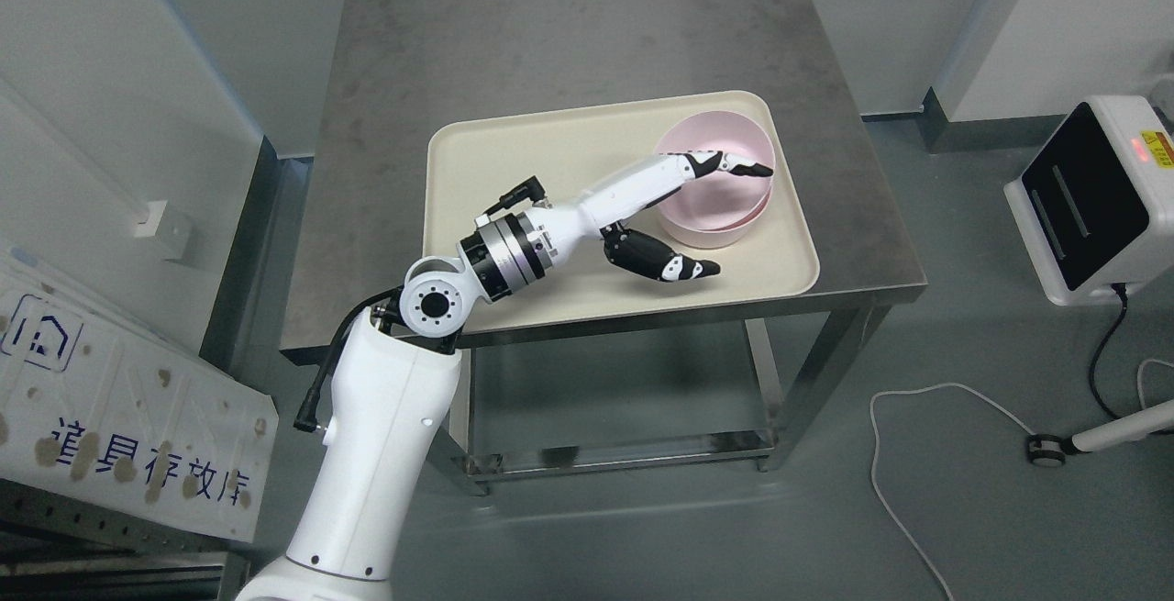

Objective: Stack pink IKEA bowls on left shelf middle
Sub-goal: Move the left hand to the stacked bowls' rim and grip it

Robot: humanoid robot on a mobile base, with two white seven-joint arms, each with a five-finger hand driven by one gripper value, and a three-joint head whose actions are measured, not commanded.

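Note:
Two nested pink bowls stand upright at the right end of a cream tray (514,161) on a steel table. My left hand (725,216) reaches over them from the lower left. Its fingers (734,163) stretch across the bowls' opening, and the thumb (683,266) lies outside the near wall, so the near rim sits between them. The fingers are spread and do not clamp the bowls. My right arm does not show.
The steel table (569,41) has a lower crossbar (624,454). A white device with a black screen (1091,197) stands on the floor at the right, with cables (917,454) trailing. A white printed panel (119,408) leans at the lower left.

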